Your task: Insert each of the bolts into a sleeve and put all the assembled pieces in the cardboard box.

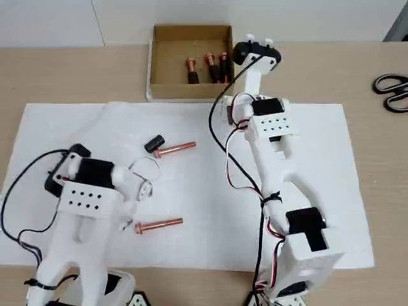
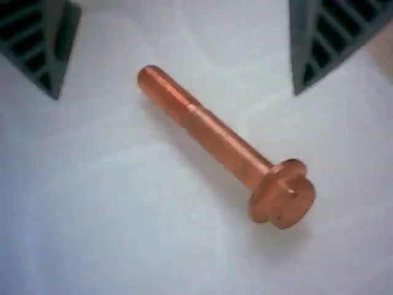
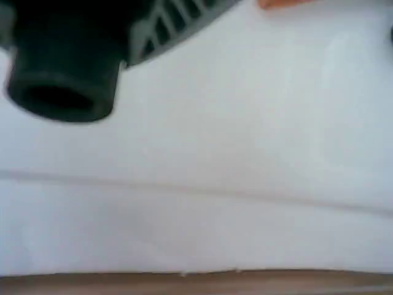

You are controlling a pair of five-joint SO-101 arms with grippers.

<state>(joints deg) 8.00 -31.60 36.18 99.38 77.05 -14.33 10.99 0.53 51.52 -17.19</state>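
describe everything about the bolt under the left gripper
The bolt is copper-coloured, metal by its look: a smooth round shank with a flanged head at one end. No sleeve is on it. It lies flat on the white sheet, between the open fingers of the left gripper, which do not touch it.

Bare paper surrounds the bolt between the left hand's spread fingers. The cardboard box has free floor on its left side; three assembled pieces crowd its right side.
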